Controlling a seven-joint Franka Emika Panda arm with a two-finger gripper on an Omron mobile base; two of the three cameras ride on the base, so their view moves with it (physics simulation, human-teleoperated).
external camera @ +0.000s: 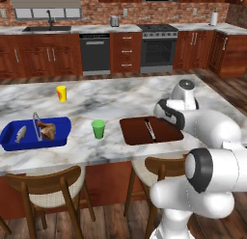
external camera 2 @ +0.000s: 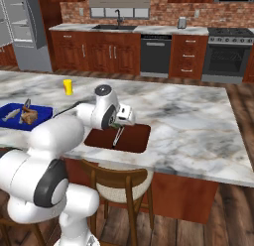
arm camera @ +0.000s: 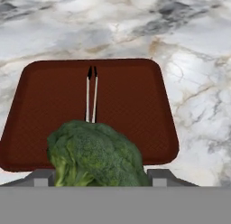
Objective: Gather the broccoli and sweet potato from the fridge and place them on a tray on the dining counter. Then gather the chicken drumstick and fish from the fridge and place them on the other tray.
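**Broccoli in the jaws above the brown tray**

Marble dining counter (external camera: 120, 100) fills your left base view: the brown tray (external camera: 166, 132) lies at 3 o'clock from the green cup (external camera: 98, 128), tongs (external camera: 150, 129) resting on it. At 9 o'clock sits the blue tray (external camera: 9, 137) with fish (external camera: 20, 134) and chicken drumstick (external camera: 48, 129).

From your right base view, the arm hangs over the brown tray.

Your hand view shows the gripper (arm camera: 97, 180) clasping the broccoli (arm camera: 94, 155) at 6 o'clock, over the brown tray.
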